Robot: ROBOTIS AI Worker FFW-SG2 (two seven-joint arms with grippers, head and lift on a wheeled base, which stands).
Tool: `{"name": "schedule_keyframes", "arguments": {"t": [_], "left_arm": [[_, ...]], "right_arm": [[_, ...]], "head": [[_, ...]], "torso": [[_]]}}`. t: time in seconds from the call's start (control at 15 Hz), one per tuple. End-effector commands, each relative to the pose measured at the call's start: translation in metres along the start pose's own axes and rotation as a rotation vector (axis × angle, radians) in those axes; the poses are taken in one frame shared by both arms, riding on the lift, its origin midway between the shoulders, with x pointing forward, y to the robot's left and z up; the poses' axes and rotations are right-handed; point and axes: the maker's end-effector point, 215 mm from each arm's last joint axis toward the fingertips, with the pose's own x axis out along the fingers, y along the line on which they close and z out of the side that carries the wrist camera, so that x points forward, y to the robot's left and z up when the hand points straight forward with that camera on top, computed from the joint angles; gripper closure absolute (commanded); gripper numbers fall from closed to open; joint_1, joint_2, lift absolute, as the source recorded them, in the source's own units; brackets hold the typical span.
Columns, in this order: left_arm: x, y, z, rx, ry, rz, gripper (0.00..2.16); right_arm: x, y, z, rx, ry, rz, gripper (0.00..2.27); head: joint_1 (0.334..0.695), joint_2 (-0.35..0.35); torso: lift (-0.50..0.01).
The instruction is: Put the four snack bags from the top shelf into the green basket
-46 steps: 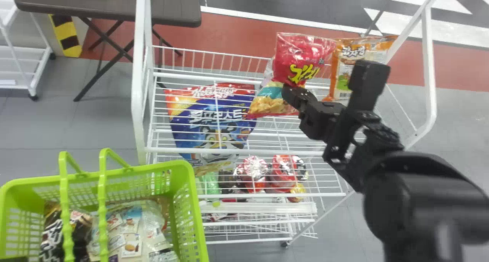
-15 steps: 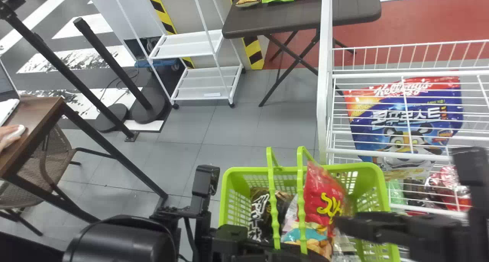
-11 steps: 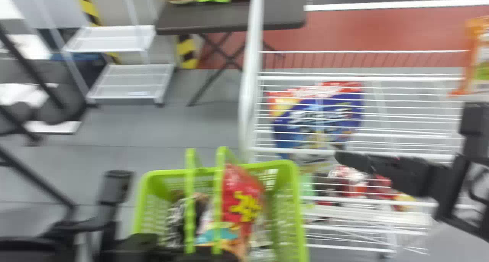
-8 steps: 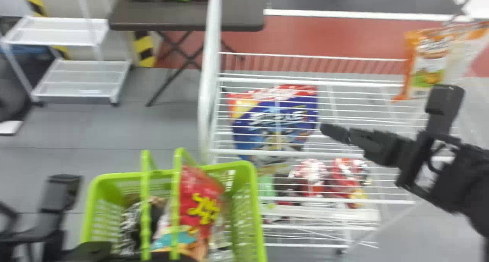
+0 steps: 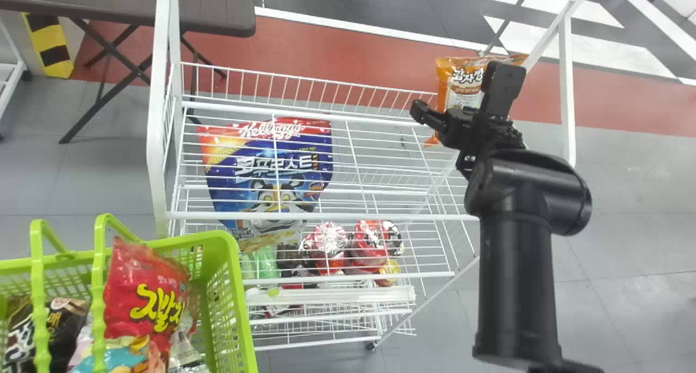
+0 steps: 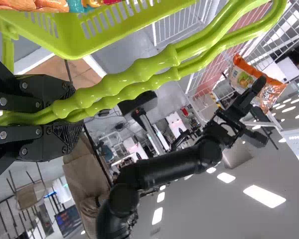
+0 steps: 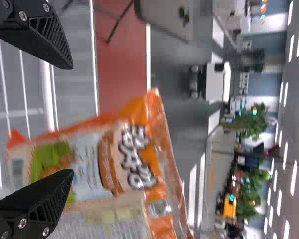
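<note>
My right gripper [image 5: 424, 113] is just in front of the orange snack bag [image 5: 459, 90] at the shelf's right end. In the right wrist view, the open fingers of that gripper [image 7: 72, 119] lie on two sides of the bag's [image 7: 132, 159] lower part; contact cannot be told. The green basket [image 5: 231, 253] holds a red snack bag [image 5: 144, 297], a black bag [image 5: 65, 321] and a pale bag [image 5: 186, 354]. Shown in the left wrist view, my left gripper [image 6: 65, 115] is shut on the handles [image 6: 139, 69] of the basket [image 6: 89, 37].
A white wire rack [image 5: 326, 217] stands right of the basket. Behind its wires is a large blue cereal bag [image 5: 266, 169], with red packs [image 5: 370, 242] lower down. A rack post [image 5: 157, 117] rises beside the basket, and a brown table [image 5: 217, 6] is at the back.
The red bag, earlier held by my right gripper at the shelf, now lies in the basket. That gripper has moved from over the basket to the orange bag. The head view has swung right.
</note>
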Motion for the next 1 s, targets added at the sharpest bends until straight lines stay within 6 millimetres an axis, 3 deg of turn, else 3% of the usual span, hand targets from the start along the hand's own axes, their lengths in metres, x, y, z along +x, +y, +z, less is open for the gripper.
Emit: {"name": "schedule_keyframes", "arguments": {"t": [0.0,0.13,0.2,0.33,0.4,0.73,0.87,0.93], "left_arm": [[-0.002,0.000,0.000,0.002,-0.003,-0.006,2.15],[-0.002,0.002,0.001,-0.001,-0.005,-0.007,2.15],[-0.001,0.002,0.001,-0.003,-0.005,-0.009,2.15],[-0.001,0.003,0.001,-0.005,-0.007,-0.008,2.15],[-0.001,0.003,0.001,-0.006,-0.008,-0.009,2.15],[-0.001,0.003,0.000,-0.008,-0.008,-0.009,2.15],[-0.001,0.003,0.000,-0.008,-0.009,-0.011,2.15],[-0.001,0.003,0.001,-0.006,-0.009,-0.011,2.15]], "right_arm": [[0.018,-0.019,-0.011,-0.074,0.033,-0.070,0.07],[0.029,-0.023,-0.022,-0.101,0.080,-0.085,0.18],[0.029,-0.025,-0.024,-0.121,0.098,-0.095,0.59],[0.026,-0.032,-0.031,-0.118,0.108,-0.144,2.08],[0.024,-0.035,-0.035,-0.120,0.117,-0.175,2.26],[0.003,-0.044,-0.016,-0.098,0.049,-0.195,2.26],[-0.012,-0.046,-0.004,-0.101,0.006,-0.199,2.26],[-0.026,-0.041,-0.009,-0.072,0.015,-0.178,2.26]], "head": [[0.695,-0.350],[0.695,-0.350],[0.695,-0.350],[0.695,-0.350],[0.695,-0.350],[0.695,-0.350],[0.695,-0.350],[0.695,-0.350]], "torso": [[0.000],[0.000],[0.000],[0.000],[0.000],[0.000],[0.000],[0.000]]}}
